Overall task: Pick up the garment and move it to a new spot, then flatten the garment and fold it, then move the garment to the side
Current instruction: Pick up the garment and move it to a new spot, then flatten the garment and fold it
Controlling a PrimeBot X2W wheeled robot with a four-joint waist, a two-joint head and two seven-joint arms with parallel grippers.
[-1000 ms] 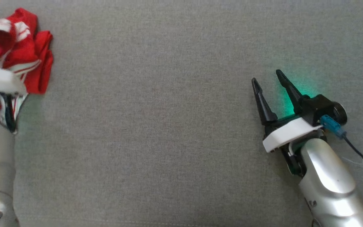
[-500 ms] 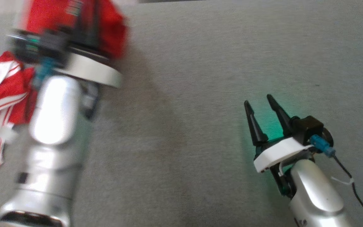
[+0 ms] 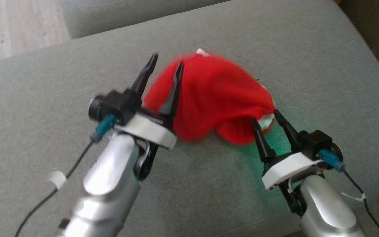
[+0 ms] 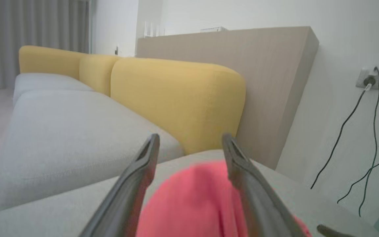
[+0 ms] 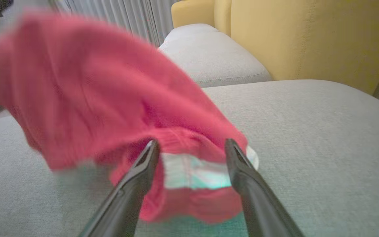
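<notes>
The garment (image 3: 214, 97) is red with white trim and looks motion-blurred, bunched in a heap on the grey cushion (image 3: 324, 59). My left gripper (image 3: 166, 62) stands open at the heap's left edge, its fingers raised and apart with nothing clamped. In the left wrist view the garment (image 4: 192, 204) shows low between and beyond the open left gripper (image 4: 191, 136). My right gripper (image 3: 265, 116) is open at the heap's near right edge. In the right wrist view the garment (image 5: 110, 98) billows just ahead of the right gripper (image 5: 192, 142), a white band between the fingers.
Yellow backrests (image 4: 176, 98) line the far side of the grey seats. A second grey cushion (image 4: 61, 131) lies beyond a seam. A wooden panel (image 4: 258, 65), a wall socket (image 4: 368, 79) with hanging cables, and wood floor (image 3: 18, 26) surround the sofa.
The head camera has swung, so the whole view shifted. My left gripper carried the garment over, then opened and let go; the garment now sits between both grippers. The right gripper stayed open.
</notes>
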